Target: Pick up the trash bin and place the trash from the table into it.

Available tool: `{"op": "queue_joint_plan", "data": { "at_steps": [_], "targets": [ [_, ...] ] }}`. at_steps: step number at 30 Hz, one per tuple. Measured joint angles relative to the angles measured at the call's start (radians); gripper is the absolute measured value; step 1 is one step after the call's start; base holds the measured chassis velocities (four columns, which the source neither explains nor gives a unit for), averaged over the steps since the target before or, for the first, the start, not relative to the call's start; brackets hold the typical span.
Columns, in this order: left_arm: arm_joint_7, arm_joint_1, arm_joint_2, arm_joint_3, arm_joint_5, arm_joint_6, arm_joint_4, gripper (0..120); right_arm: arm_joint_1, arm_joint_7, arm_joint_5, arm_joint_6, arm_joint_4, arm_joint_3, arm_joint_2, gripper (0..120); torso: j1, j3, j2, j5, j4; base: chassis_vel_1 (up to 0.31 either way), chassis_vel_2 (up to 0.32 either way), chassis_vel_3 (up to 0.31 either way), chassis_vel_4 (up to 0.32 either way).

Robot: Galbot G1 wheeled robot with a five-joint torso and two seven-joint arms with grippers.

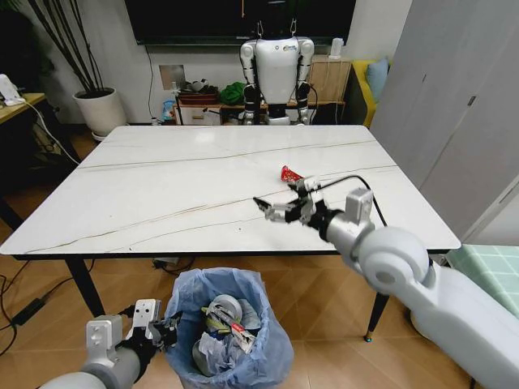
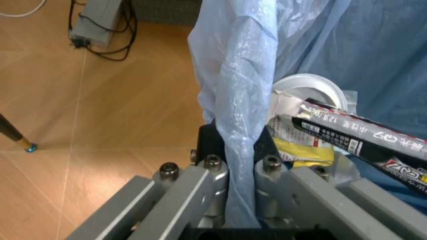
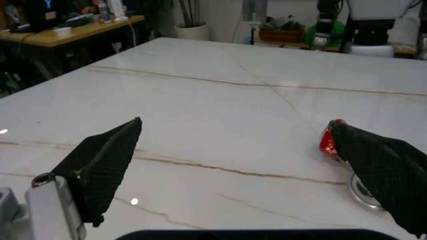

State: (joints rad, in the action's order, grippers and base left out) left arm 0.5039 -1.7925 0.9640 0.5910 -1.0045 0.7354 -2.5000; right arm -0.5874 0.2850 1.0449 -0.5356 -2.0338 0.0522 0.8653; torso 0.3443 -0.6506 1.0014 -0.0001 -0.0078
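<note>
The trash bin (image 1: pixel 229 350), lined with a crinkly light-blue bag (image 2: pixel 241 75), stands on the floor below the table's near edge. My left gripper (image 1: pixel 165 328) is shut on its bagged rim, and the left wrist view shows the bag pinched in that gripper (image 2: pixel 240 167). Inside lie a white lid (image 2: pixel 312 89), a dark stick wrapper (image 2: pixel 363 137) and a yellow wrapper (image 2: pixel 308 154). On the white marble table (image 1: pixel 162 186) a crushed red can (image 1: pixel 289 173) rests right of centre. My right gripper (image 1: pixel 284 200) hovers open just short of the can (image 3: pixel 327 141), fingers (image 3: pixel 107 160) spread wide.
A white humanoid robot (image 1: pixel 276 69) stands behind the table's far edge by a low shelf. A potted plant (image 1: pixel 99 109) and a wooden desk (image 1: pixel 20 101) are at the left, a grey cabinet (image 1: pixel 462 105) at the right. A power adapter (image 2: pixel 93 25) and cables lie on the floor.
</note>
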Motion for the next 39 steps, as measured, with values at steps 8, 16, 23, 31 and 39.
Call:
{"op": "queue_joint_plan", "data": {
  "at_steps": [8,16,23,31,39],
  "targets": [
    [-0.001,0.001,-0.001,0.001,0.001,0.000,0.000,0,0.128,0.023,0.026,-0.004,0.235,0.086,0.042,100,0.000,0.000,0.000,-0.0001,-0.0001,0.000,0.000,0.000,0.000],
    [-0.007,0.004,-0.002,0.002,0.001,0.000,0.000,0,0.162,0.164,0.044,-0.053,0.369,0.126,0.082,100,0.000,0.000,0.000,0.0001,-0.0001,0.000,0.000,0.000,0.000],
    [-0.015,0.011,-0.004,-0.001,0.001,0.000,0.000,0,0.192,0.283,0.131,-0.067,0.429,0.119,0.118,100,0.000,0.000,0.000,0.0001,-0.0002,0.000,0.000,0.000,0.000],
    [-0.016,0.004,0.000,0.002,0.002,0.000,0.000,0,0.212,0.328,0.135,-0.052,0.461,0.137,0.156,100,0.000,0.000,0.000,0.0001,-0.0002,0.000,0.000,0.000,0.000],
    [-0.016,0.005,0.003,0.002,0.004,0.000,0.000,0,0.223,0.363,0.152,-0.039,0.483,0.145,0.180,100,0.000,0.000,0.000,0.0000,-0.0002,0.000,0.000,0.000,0.000]
  ]
}}
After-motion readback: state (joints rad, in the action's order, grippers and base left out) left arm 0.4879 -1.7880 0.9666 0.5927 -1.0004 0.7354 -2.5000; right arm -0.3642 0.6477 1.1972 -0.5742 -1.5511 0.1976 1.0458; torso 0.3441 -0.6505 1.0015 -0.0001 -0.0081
